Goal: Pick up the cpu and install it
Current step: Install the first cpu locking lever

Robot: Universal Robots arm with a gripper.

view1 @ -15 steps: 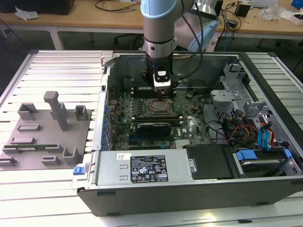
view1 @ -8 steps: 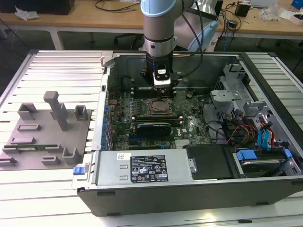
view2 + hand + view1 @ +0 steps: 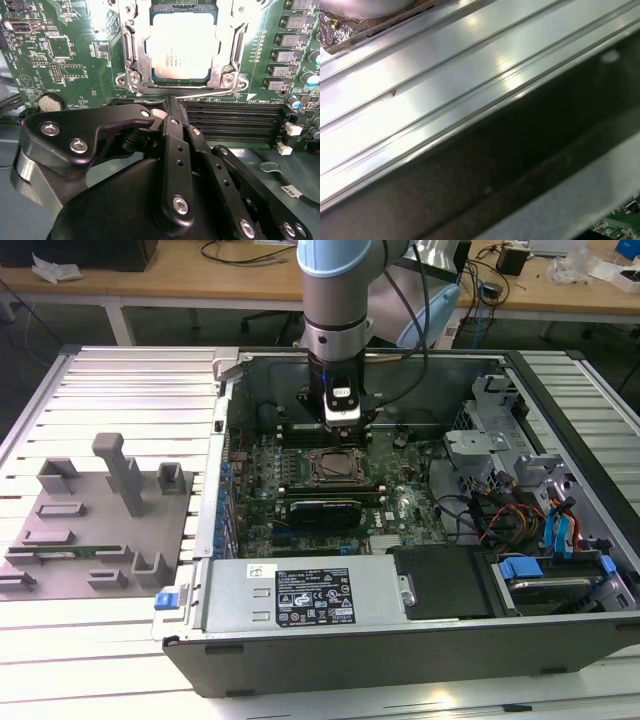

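The cpu (image 3: 182, 47), a small square chip with a pale silver top, lies flat inside the metal-framed socket (image 3: 131, 55) on the green motherboard (image 3: 65, 60). In the second wrist view my gripper (image 3: 170, 101) hangs just beside the socket, over the black memory slots (image 3: 235, 117). Its black fingers (image 3: 172, 135) are pressed together with nothing between them. In the exterior view the gripper (image 3: 341, 426) sits inside the open computer case (image 3: 400, 640), a little behind the socket (image 3: 333, 468).
A grey tray (image 3: 100, 530) with upright holders lies on the ribbed metal table at the exterior view's left, with a thin green memory stick (image 3: 60, 552) on it. Cables and drive bays (image 3: 540, 530) crowd the case's right side. A power supply box (image 3: 300, 595) lines the front.
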